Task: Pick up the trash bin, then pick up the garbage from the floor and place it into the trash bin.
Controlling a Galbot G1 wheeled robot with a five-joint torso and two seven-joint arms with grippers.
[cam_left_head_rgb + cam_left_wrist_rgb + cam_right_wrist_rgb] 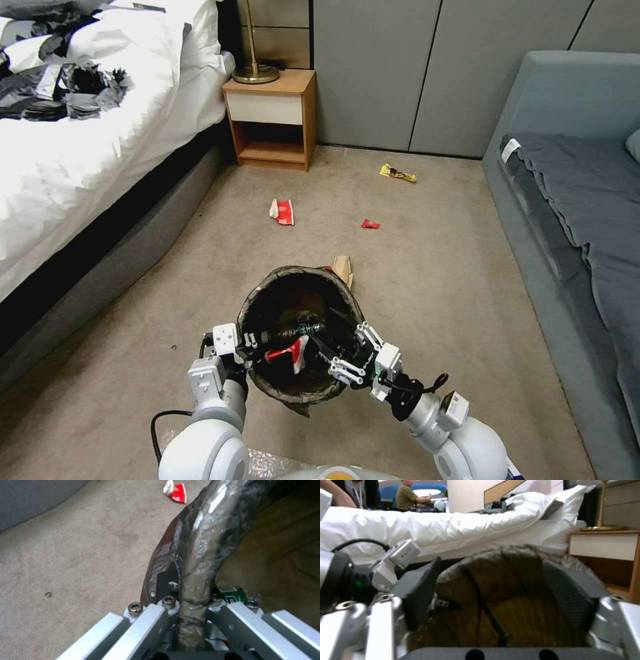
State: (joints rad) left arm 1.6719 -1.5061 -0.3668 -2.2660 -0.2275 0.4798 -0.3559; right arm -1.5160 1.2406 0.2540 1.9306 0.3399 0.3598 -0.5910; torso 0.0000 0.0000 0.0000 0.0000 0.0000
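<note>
My left gripper [248,344] clamps the rim of the upright, bag-lined round brown trash bin [267,297], mouth upward; my right gripper [345,351] gapes over its opposite rim.

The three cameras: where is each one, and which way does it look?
Head view: high up, looking down at the carpet, both arms and the bin.
Left wrist view: on the left arm, looking along the left gripper, shut on the bin rim.
Right wrist view: on the right arm, its open right gripper facing the bed.
All share the bin.
</note>
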